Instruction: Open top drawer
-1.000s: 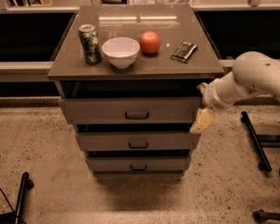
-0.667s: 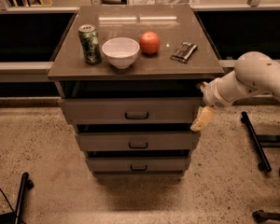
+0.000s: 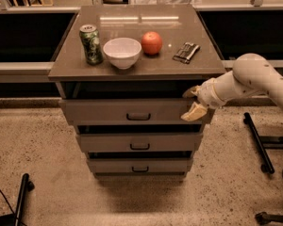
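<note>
Change: since the earlier frame the gripper (image 3: 187,105) is seen shifted a little left and downward, closer against the right end of the top drawer (image 3: 99,111); nothing else is displaced.
Claw: its two pale fingers are held spread apart, one near the drawer front's upper right corner and one near its lower right edge; nothing is gripped.
Top drawer: it is found directly under the cabinet top (image 3: 61,62), above two shallower drawers, and is judged not yet drawn out. Its dark handle (image 3: 138,117) is left untouched, well to the left of the claw.
Step in hand: a hold is being sought, it is judged, at the drawer's right end rather than at the handle.
Advice: the front edge should be caught firmly and pulled straight outward and level, so that the drawer is not skewed and the cabinet is not dragged.
Surface: a green can (image 3: 91,44), a white bowl (image 3: 122,52), an orange fruit (image 3: 152,43) and a small dark packet (image 3: 186,52) are set on the top; they could be shaken by a jerk.
Room: a speckled floor (image 3: 47,164) is seen, with dark stand legs (image 3: 257,142) at the right.
</note>
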`<control>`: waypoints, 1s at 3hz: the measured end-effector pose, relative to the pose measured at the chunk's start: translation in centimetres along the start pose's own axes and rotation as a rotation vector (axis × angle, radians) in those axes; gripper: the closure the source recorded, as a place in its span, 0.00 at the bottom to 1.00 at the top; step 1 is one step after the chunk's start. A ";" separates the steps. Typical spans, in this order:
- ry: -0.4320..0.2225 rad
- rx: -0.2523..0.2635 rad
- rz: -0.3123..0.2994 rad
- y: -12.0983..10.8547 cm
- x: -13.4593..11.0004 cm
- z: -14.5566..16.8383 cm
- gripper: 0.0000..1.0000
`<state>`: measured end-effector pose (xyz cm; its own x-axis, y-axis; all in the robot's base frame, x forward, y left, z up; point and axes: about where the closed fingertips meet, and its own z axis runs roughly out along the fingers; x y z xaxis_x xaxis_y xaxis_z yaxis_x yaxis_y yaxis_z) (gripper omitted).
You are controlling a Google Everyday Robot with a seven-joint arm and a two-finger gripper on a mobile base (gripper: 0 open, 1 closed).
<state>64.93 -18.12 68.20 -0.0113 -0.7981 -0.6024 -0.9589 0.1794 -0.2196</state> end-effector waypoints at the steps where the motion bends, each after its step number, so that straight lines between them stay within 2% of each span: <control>1: -0.026 -0.029 -0.045 1.3 -1.5 0.4 0.59; 2: -0.026 -0.084 -0.092 3.8 -3.2 0.7 0.65; 3: -0.026 -0.161 -0.122 7.1 -4.6 1.2 0.62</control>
<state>58.47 -12.52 68.46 0.1129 -0.7928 -0.5989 -0.9858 -0.0137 -0.1676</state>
